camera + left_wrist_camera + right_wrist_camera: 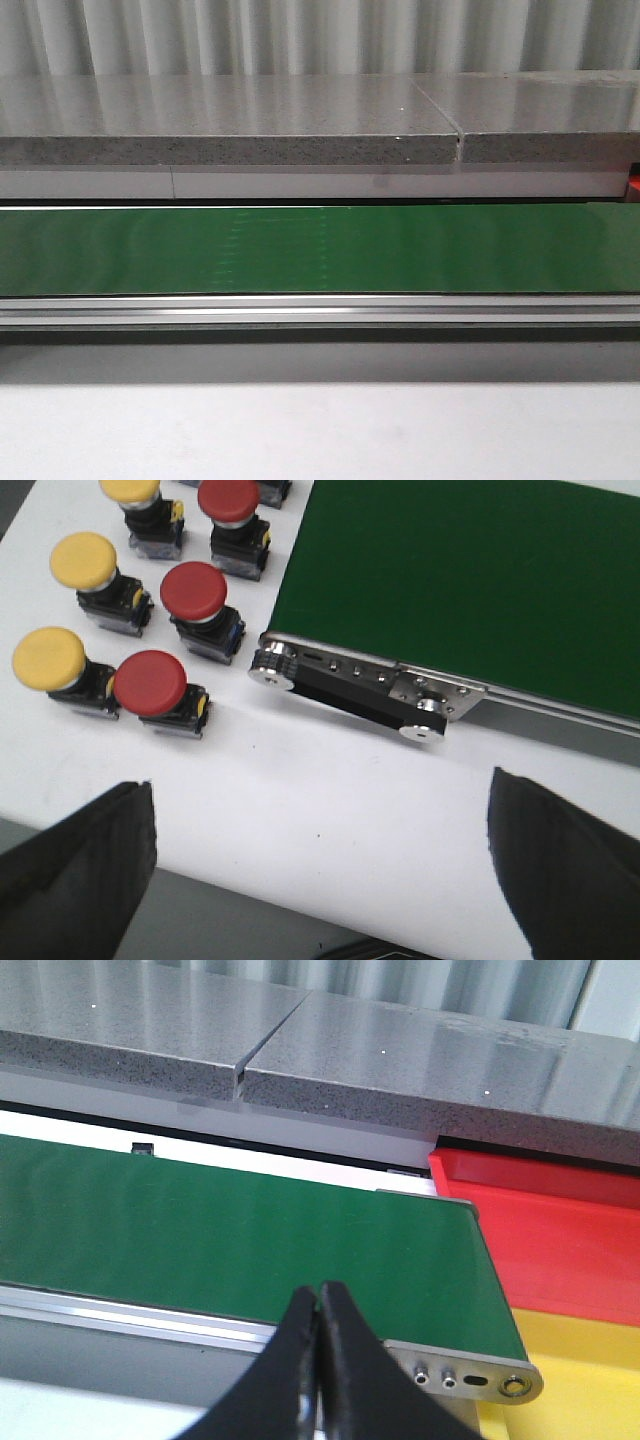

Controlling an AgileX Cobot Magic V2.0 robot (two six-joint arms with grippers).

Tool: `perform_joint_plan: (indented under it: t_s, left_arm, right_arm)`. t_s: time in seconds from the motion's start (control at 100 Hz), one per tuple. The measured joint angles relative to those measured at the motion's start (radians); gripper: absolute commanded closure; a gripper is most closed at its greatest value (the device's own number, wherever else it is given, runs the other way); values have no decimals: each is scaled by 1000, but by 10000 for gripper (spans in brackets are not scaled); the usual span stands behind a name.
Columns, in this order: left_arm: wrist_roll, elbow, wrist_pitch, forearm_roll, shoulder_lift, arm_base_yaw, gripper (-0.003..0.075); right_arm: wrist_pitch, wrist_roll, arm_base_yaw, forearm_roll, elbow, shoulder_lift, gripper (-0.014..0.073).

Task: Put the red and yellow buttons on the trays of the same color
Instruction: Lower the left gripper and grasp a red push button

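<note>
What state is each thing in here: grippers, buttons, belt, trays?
left gripper: open, holding nothing
right gripper: shut, holding nothing
red buttons: three upright on the table, beside the belt's end
yellow buttons: three upright beside them
green conveyor belt: bare
red tray: empty where visible
yellow tray: empty where visible

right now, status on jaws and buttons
Left gripper open, empty. Right gripper shut, empty. Red and yellow buttons untouched beside green belt. Red tray, yellow tray unobstructed.

I see the topmost yellow button (132,488) and red button (229,498) cropped by the frame edge; red tray (560,1230) and yellow tray (585,1380) run off-frame.
</note>
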Motion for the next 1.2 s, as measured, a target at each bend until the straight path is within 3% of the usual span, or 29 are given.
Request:
perform_joint_plan:
  t_s: [0.33, 0.54, 0.9, 1.2]
  left_arm:
    - [-163, 13, -62, 76, 199, 3, 81]
    - [-171, 13, -129, 51, 340, 154, 81]
    - [-12, 13, -214, -37, 457, 440, 81]
    - [4, 0, -307, -53, 603, 470, 81]
  right_arm:
    - [0, 0, 0, 0, 0, 0, 662]
    - [0, 0, 0, 0, 0, 0, 662]
    - [0, 0, 0, 0, 0, 0, 662]
    - [0, 0, 0, 0, 0, 0, 662]
